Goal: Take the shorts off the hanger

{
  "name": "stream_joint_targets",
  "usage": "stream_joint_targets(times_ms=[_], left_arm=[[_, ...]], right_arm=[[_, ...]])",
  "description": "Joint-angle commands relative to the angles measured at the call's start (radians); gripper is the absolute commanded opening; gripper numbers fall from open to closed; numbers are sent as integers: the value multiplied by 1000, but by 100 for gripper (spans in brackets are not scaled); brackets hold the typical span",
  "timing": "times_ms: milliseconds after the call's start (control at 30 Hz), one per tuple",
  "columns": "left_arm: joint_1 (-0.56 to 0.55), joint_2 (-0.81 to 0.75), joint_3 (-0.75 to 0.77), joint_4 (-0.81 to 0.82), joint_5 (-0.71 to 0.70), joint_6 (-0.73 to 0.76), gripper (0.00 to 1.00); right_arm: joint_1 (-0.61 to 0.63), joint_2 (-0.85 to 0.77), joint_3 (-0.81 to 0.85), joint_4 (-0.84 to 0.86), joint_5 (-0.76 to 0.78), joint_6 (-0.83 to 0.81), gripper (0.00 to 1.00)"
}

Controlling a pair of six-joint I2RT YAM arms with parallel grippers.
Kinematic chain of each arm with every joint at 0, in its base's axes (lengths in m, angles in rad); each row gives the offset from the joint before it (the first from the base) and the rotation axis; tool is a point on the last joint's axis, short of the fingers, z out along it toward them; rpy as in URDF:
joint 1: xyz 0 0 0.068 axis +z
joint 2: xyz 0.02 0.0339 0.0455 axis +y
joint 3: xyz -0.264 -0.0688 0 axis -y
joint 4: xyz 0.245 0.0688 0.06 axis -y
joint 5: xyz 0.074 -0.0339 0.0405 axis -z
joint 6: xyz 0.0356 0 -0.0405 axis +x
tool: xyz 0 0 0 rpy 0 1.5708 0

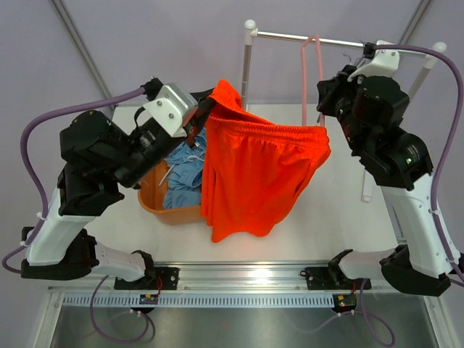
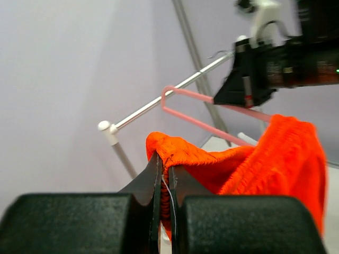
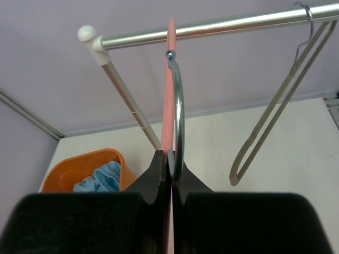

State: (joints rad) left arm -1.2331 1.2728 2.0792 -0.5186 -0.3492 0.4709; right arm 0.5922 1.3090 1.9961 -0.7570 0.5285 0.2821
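Seen from above, the left gripper (image 1: pixel 205 109) is pinching the waistband of the orange shorts (image 1: pixel 254 174) at its 10 o'clock corner. The left wrist view is showing the jaws pressed shut on the ribbed orange hem. The garment is hanging spread out in the middle of the scene, above the white tabletop (image 1: pixel 341 217). Its waistband is running from that pinch across to the 3 o'clock side, where it is meeting the lower end of the pink hanger (image 1: pixel 312 72). Whether the fabric is attached there cannot be told. The right gripper (image 1: pixel 324 116) is closed on the hanger, and its own camera is showing the fingers clamped together on the pink frame just beside the metal hook. The hanger is reaching up to the metal rail (image 1: pixel 304 38) at 12 o'clock. A second hanger, grey (image 3: pixel 275 111), is hooked on the same rail, off to the 3 o'clock side in the right wrist view. The light blue shorts (image 1: pixel 185 170) are lying crumpled inside the orange basket (image 1: pixel 163 206), which is sitting on the tabletop at 9 o'clock of the orange pair, beneath the left arm's wrist. The orange fabric is partly hiding the basket's 3 o'clock rim.
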Motion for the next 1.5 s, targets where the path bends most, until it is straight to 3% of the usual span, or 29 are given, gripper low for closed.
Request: stream_joint_targets(times_ms=[0,33,133,233,367,500,633,833,933,1033,1167,1233,1300,1467], left_arm=[[34,-3,88,79,-33,17,0],[35,-4,81,40,98,6,0],[35,17,58,-105,316,-31,0],[34,36,7,-127,442,-84,0],[34,37,-51,-64,486,-110,0],[34,75,57,-163,617,-106,0],[34,137,191,-308,843,-107,0],[32,146,111,-328,984,-141,0],[32,142,49,-320,1076,-152,0],[34,113,-22,-279,1040,-164,0],[34,37,-84,-125,865,-201,0],[34,25,-80,-65,656,-232,0],[37,19,-77,9,534,-215,0],[116,95,98,73,150,-137,0]], right_arm=[[-19,-74,-25,99,-13,-18,0],[-19,-74,-14,96,11,-21,0],[-19,-51,44,84,44,-31,0],[-19,-24,93,71,60,-35,0],[-19,-8,128,68,108,-52,0],[-19,10,155,70,146,-84,0],[-20,24,156,90,163,-106,0],[-19,18,127,165,137,-124,0],[-19,-83,-53,322,55,-152,0],[-19,-134,-129,424,25,-191,0],[-19,-106,-89,349,80,-193,0],[-19,-102,-79,329,90,-179,0],[-19,-111,-83,306,77,-169,0],[-19,-149,-129,239,38,-113,0]])
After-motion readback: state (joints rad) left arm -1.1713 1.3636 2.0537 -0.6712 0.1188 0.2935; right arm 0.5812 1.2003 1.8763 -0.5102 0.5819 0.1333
